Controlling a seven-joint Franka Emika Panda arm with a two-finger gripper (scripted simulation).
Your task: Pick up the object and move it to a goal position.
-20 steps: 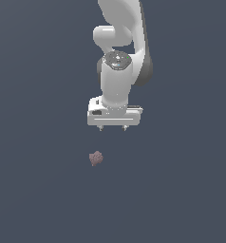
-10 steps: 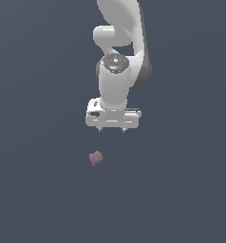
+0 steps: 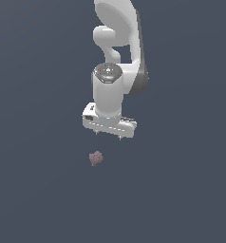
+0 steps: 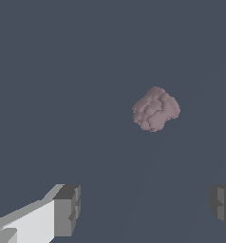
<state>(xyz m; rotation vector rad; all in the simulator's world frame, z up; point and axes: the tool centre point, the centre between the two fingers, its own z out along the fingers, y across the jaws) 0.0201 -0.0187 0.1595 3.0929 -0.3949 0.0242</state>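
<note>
The object (image 3: 96, 158) is a small lumpy pink-brown blob lying on the dark grey floor, toward the front of the exterior view. It also shows in the wrist view (image 4: 155, 108), resting free. My white gripper (image 3: 108, 134) hangs above and slightly to the exterior view's right of it, pointing down. Its two fingers stand wide apart and hold nothing; in the wrist view the gripper (image 4: 145, 209) shows a fingertip at each side with the object beyond them, not between them.
The dark grey floor (image 3: 39, 190) spreads flat around the object. The white arm (image 3: 117, 42) rises behind the gripper.
The gripper has moved down and a little toward the exterior view's left, closer to the object. The object has not moved.
</note>
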